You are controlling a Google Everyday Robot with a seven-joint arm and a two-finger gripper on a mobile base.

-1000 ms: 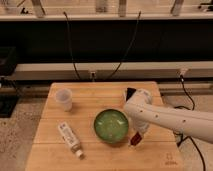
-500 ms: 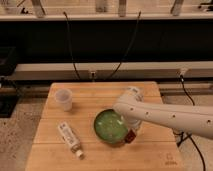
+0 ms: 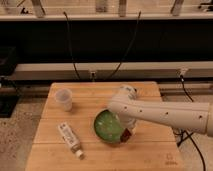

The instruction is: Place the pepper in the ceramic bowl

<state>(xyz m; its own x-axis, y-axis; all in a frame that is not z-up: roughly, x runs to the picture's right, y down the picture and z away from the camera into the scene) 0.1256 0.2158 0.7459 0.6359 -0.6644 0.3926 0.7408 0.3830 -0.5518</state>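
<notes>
End effector (image 3: 125,131) at the ceramic bowl (image 3: 104,126) right rim — pepper (image 3: 128,134) there — grip state unclear.

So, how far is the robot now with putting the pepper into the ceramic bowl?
Not done yet: the pepper is at the gripper, close to the right rim of the ceramic bowl. In hand: the arm reaches over the bowl's right side with it. Left: the visible green inside of the bowl holds no pepper, so it seems not yet placed in the bowl.
</notes>
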